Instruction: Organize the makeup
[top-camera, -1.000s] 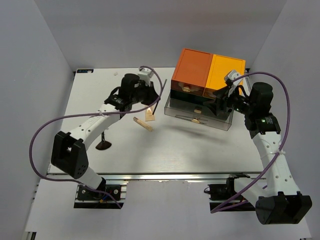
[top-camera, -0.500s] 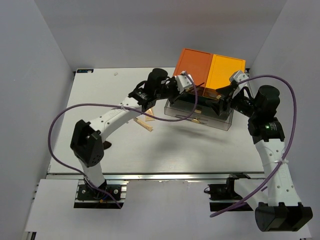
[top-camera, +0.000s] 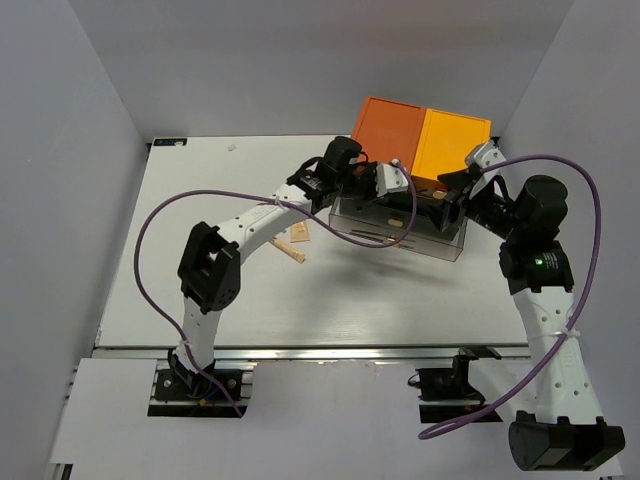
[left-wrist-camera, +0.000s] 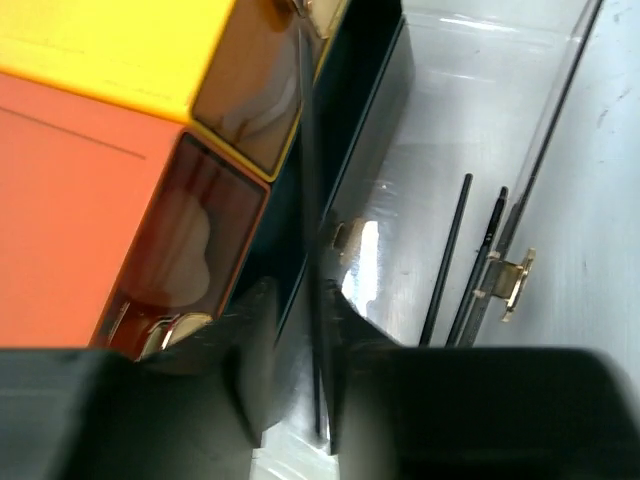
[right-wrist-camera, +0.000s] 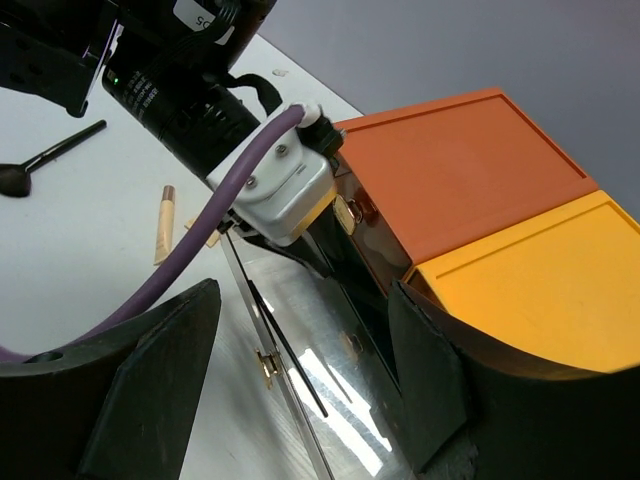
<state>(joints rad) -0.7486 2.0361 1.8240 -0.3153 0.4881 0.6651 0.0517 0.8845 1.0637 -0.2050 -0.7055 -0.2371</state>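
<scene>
My left gripper (top-camera: 398, 192) hangs over the pulled-out clear drawer (top-camera: 440, 245) of the orange-and-yellow box (top-camera: 420, 135). In the left wrist view a thin black pencil (left-wrist-camera: 305, 150) stands between its fingers (left-wrist-camera: 295, 300), against the right one with a gap on the left, so the jaws are slightly open. Two more thin black pencils (left-wrist-camera: 447, 255) lie in the drawer (left-wrist-camera: 440, 120). My right gripper (top-camera: 448, 200) hovers open over the drawer's right end with nothing between its fingers (right-wrist-camera: 300, 300). A tan stick (top-camera: 285, 248) and a small beige wedge (top-camera: 299, 233) lie on the table.
A black brush (right-wrist-camera: 50, 155) lies on the white table far to the left. The drawer's gold handle (left-wrist-camera: 515, 280) sticks out from its front wall. Grey walls enclose the table on three sides. The left arm's purple cable loops over the table's middle.
My left arm has swung right from over the table to above the drawer, carrying the thin black pencil, and its jaws have parted a little. The right gripper has barely moved.
</scene>
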